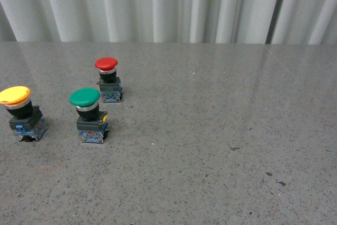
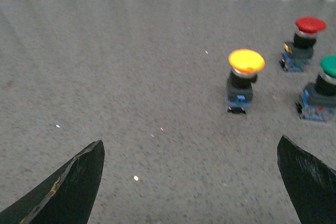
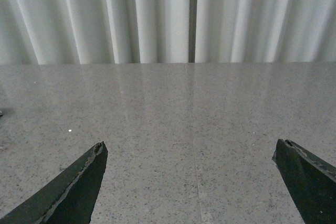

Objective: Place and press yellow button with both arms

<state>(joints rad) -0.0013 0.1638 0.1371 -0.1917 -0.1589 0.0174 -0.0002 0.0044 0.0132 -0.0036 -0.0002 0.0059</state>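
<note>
The left gripper (image 2: 190, 141), with its thin black fingers spread wide, is held over the grey speckled stone table (image 2: 131, 77) with nothing gripped. The right gripper (image 3: 190, 142) is likewise spread and empty. The yellow mushroom-capped push button (image 1: 21, 111) is seen upright at the table's left side, apart from both grippers. A green-capped push button (image 1: 88, 114) is placed near its right, and a red-capped push button (image 1: 108, 80) farther back.
</note>
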